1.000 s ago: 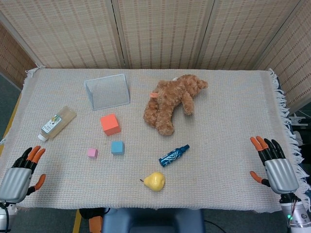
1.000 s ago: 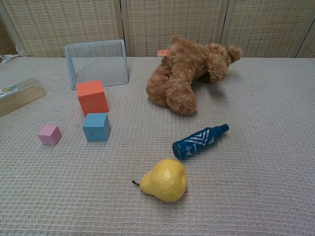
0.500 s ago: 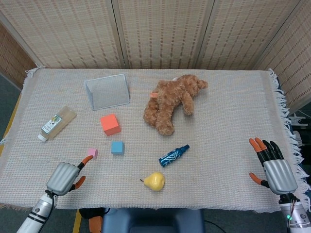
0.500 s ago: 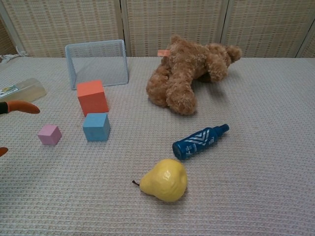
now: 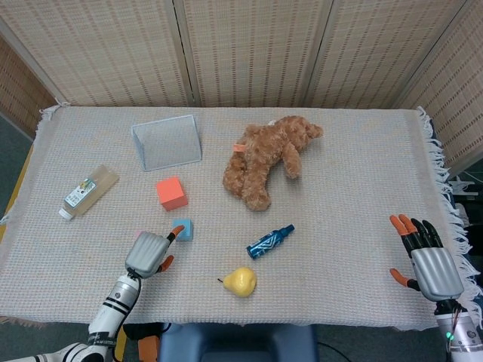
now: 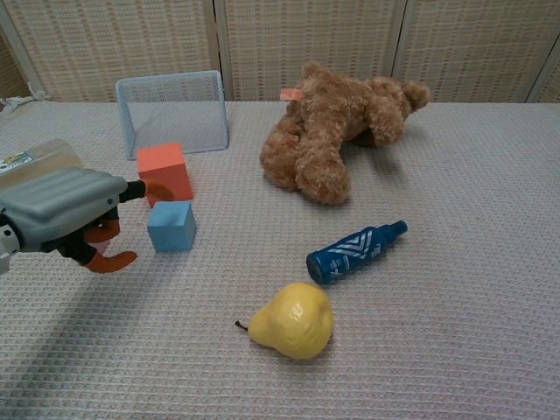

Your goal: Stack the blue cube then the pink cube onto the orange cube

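Observation:
The orange cube (image 5: 171, 193) (image 6: 164, 172) stands on the cloth left of centre. Just in front of it sits the smaller blue cube (image 5: 182, 228) (image 6: 171, 226). My left hand (image 5: 150, 253) (image 6: 61, 210) hovers at the blue cube's left, fingers apart and holding nothing, with one orange fingertip (image 5: 177, 230) close to the cube's near-left edge. The pink cube is hidden by this hand in both views. My right hand (image 5: 427, 260) hovers open above the table's right edge, far from the cubes; the chest view does not show it.
A wire mesh basket (image 5: 167, 141) (image 6: 172, 109) lies behind the orange cube. A teddy bear (image 5: 268, 158) (image 6: 332, 131) lies at centre back. A blue spray bottle (image 5: 269, 241) (image 6: 354, 252), a yellow pear (image 5: 240, 281) (image 6: 293, 320) and a clear bottle (image 5: 89, 191) lie around.
My left hand has travelled from the table's front-left corner rightward to beside the blue cube, now covering the pink cube. The right hand and all objects have stayed put.

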You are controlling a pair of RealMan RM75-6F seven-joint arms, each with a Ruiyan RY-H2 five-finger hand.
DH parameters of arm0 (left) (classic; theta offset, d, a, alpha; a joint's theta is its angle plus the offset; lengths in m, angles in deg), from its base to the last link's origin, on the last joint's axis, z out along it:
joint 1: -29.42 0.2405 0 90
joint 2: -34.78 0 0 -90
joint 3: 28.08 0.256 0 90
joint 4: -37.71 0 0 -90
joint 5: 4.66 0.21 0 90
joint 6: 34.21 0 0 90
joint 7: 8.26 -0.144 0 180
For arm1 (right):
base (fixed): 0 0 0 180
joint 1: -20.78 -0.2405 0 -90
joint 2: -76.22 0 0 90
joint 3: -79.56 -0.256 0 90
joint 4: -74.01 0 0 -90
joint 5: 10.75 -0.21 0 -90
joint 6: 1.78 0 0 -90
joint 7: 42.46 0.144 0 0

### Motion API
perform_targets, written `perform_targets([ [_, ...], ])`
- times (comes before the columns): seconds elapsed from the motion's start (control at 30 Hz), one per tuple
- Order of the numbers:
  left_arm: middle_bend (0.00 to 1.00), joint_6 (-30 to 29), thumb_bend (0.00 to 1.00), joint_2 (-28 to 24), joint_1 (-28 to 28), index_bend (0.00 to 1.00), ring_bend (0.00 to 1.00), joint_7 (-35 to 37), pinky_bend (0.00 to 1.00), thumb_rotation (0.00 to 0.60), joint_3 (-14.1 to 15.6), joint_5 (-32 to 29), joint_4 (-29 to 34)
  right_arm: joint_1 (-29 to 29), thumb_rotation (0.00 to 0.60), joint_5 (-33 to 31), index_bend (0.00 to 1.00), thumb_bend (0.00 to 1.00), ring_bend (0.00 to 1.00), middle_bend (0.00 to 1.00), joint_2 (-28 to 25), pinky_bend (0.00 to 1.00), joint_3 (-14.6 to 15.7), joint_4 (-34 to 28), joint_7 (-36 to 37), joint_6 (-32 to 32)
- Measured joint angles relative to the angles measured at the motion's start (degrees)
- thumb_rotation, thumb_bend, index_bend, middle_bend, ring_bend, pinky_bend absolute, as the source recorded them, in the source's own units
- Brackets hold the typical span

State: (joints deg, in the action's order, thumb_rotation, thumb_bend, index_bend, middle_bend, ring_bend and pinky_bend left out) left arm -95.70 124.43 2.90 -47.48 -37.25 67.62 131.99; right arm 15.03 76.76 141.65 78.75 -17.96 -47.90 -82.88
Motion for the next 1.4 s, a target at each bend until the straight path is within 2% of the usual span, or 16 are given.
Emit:
perform_targets([
  [0.23,1.00,1.48,0.34,4.84,-4.49,0.13,1.00,-3.50,1.00,0.600,-3.22,-9.46,-5.51,0.06,0.600,-1.94,0.00,0.09,0.00,0.00,-0.32,0.00,-0.31,-0.44,-1.28,0.99],
  [0.47,1.00,1.11,0.34,6.58,-6.77,0.14,1.00,-3.96,1.00,0.600,-3.76,-12.08,-8.25,0.03,0.600,-2.33,0.00,0.09,0.00,0.00,-0.52,0.00,-0.28,-0.63,-1.53,1.49],
  [0.53,1.00,1.11,0.34,6.78,-7.21,0.19,1.00,-3.79,1.00,0.600,-3.74,-12.64,-8.95,-0.05,0.600,-2.43,0.00,0.09,0.00,0.00,-0.56,0.00,-0.22,-0.68,-1.59,1.77],
  [0.77,1.00,-0.47,0.34,7.76,-7.99,0.54,1.00,-2.29,1.00,0.600,-3.15,-12.62,-11.10,-0.11,0.600,-2.50,0.00,0.09,0.00,0.00,-0.82,0.00,-0.19,-0.90,-1.40,1.96],
  [0.87,1.00,-1.84,0.35,7.95,-7.86,0.59,1.00,-0.32,1.00,0.600,-2.87,-11.00,-11.23,-0.20,0.600,-2.66,0.00,0.09,0.00,0.00,-0.86,0.00,-0.10,-0.94,-1.43,2.39],
  [1.0,1.00,-4.28,0.36,7.17,-7.35,0.60,1.00,2.59,1.00,0.600,-2.55,-8.10,-10.03,-0.23,0.600,-2.67,0.00,0.09,0.00,0.00,-0.90,0.00,-0.01,-1.05,-1.60,2.50],
  [1.13,1.00,-4.81,0.36,4.78,-6.94,0.59,1.00,4.17,1.00,0.600,-3.27,-8.46,-6.22,-0.30,0.600,-2.68,0.00,0.09,0.00,0.00,-0.86,0.00,0.04,-1.06,-1.72,2.68],
  [1.27,1.00,-5.21,0.36,1.50,-6.88,0.60,1.00,5.56,1.00,0.600,-6.03,-11.28,-1.43,-0.46,0.600,-2.78,0.00,0.09,0.00,0.00,-0.77,0.00,0.17,-1.12,-1.97,3.20],
  [1.4,1.00,-5.30,0.36,-0.29,-7.41,0.59,1.00,5.80,1.00,0.600,-8.69,-14.98,0.77,-0.55,0.600,-2.74,0.00,0.09,0.00,0.00,-0.75,0.00,0.28,-1.21,-2.06,3.39],
])
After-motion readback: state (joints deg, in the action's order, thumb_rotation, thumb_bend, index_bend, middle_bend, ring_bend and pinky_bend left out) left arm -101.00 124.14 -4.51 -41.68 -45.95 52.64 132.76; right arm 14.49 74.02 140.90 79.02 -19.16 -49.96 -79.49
